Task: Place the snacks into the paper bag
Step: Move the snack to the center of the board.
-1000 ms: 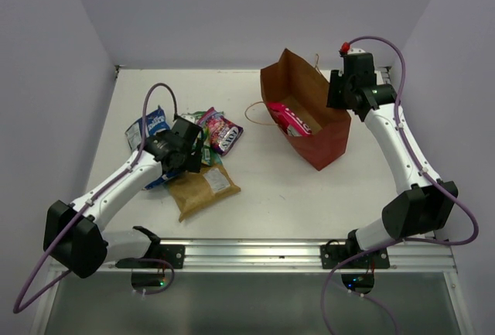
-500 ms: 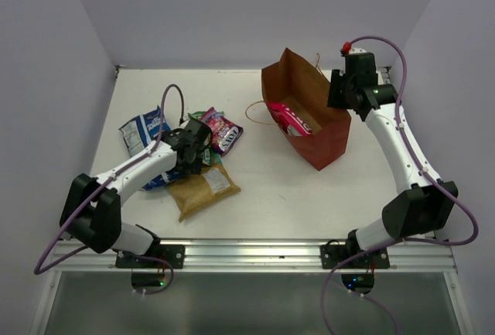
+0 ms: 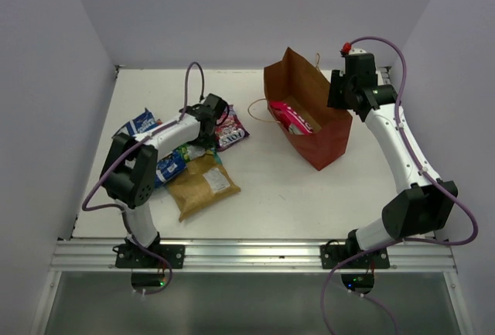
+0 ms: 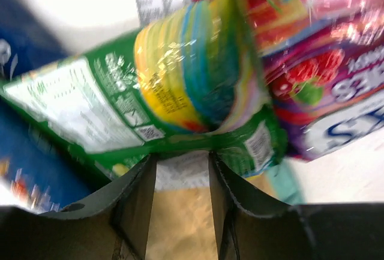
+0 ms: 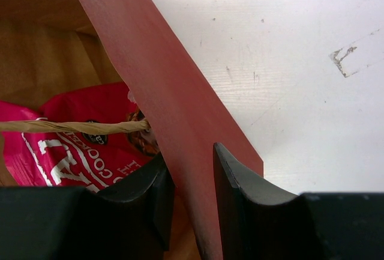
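The red-brown paper bag [image 3: 325,145] stands open at the right, with the large pink packet [image 3: 290,117] inside it. My right gripper [image 3: 339,91] is part open around the bag's far wall [image 5: 180,92], next to a twine handle [image 5: 72,126] and the pink packet [image 5: 78,134]. My left gripper [image 3: 210,112] is over the snack pile. In the left wrist view its fingertips [image 4: 180,158] are part open over the edge of a small green packet [image 4: 180,92], which crumples there. The purple candy packet [image 3: 230,132] lies just right of it [image 4: 336,80]. The tan packet [image 3: 203,184] lies below.
Blue-and-white packets [image 3: 138,124] lie at the left of the pile. Another one [image 3: 166,166] lies under the left arm. A loose twine handle [image 3: 255,111] hangs out of the bag's left side. Walls close off the table at the back and on both sides.
My left gripper has swung up and right across the pile, from over the tan packet to beside the purple packet. The right arm and the bag have hardly moved.
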### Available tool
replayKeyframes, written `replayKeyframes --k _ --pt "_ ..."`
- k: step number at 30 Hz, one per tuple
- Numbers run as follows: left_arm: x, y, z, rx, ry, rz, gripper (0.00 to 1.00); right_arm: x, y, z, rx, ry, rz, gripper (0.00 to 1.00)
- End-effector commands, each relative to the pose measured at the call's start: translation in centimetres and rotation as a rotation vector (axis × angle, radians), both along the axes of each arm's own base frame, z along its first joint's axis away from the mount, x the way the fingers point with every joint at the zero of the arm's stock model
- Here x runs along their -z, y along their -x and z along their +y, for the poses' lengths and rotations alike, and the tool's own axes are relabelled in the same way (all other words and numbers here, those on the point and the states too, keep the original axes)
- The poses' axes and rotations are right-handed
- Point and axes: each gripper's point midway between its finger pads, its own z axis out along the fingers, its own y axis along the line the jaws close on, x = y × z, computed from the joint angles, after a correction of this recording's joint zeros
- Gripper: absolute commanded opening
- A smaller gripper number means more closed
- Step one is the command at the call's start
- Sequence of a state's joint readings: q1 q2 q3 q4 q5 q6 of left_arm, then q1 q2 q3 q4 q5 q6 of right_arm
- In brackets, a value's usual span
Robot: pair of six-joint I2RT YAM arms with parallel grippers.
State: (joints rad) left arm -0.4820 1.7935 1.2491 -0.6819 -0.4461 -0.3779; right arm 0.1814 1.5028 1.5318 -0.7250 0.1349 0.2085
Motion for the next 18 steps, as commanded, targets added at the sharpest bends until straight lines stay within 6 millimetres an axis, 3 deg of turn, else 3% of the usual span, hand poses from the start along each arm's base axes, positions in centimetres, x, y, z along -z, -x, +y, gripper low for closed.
replayKeyframes --k 1,2,4,7,11,13,18 --pt "-3.5 -6.4 -3.0 0.028 0.118 -0.179 0.44 -0.7 -0.4 -0.1 -0.003 -0.013 -0.036 0.34" --pt "-4.6 -7.9 -3.7 0.034 0.132 -0.212 0.45 -0.8 -0.4 -0.1 -0.004 -0.015 -0.039 0.34" --pt "-5.7 -9.1 -3.9 0.045 0.119 -0.234 0.46 -0.8 -0.4 0.0 -0.006 -0.016 -0.038 0.34" --pt "-7.8 -9.4 -3.4 0.027 0.091 -0.232 0.50 -1.0 -0.3 0.0 -0.009 -0.022 -0.044 0.34" --pt "-10.2 -6.0 -0.9 -0.045 0.077 -0.266 0.54 -1.0 -0.2 0.1 -0.012 -0.024 -0.050 0.34" --pt "-10.0 -4.5 -0.2 -0.072 0.110 -0.259 0.56 -1.0 -0.1 0.1 -0.011 -0.028 -0.049 0.34" --pt "-8.0 1.4 2.8 -0.110 0.118 -0.153 0.63 -1.0 -0.1 0.3 -0.019 -0.035 -0.050 0.34"
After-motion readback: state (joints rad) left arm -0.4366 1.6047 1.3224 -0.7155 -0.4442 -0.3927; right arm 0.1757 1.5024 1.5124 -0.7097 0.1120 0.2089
